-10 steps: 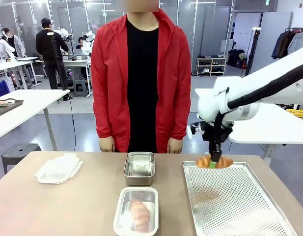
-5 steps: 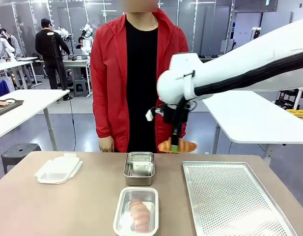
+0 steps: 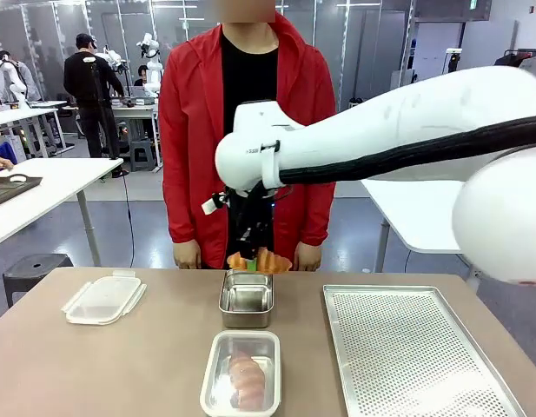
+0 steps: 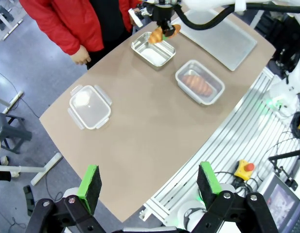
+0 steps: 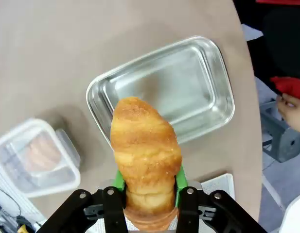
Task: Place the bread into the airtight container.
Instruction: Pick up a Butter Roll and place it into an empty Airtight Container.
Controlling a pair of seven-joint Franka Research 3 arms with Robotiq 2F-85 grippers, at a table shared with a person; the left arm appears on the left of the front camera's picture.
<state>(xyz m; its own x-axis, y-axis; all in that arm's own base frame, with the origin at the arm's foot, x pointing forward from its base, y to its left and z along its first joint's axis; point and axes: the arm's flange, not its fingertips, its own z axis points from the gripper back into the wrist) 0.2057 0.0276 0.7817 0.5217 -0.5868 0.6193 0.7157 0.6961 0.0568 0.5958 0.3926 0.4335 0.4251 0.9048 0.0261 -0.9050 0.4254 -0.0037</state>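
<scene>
Golden bread (image 5: 145,145) in right claw (image 5: 150,184), second bread (image 3: 244,375) in near container (image 3: 241,335)

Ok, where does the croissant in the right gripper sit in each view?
Front view: croissant at centre, held in the right gripper, just above the empty steel container.
Left wrist view: top centre, over that container.
Right wrist view: lower centre, between the green pads, with the container behind it.
Shared landmark: the empty steel container.
</scene>
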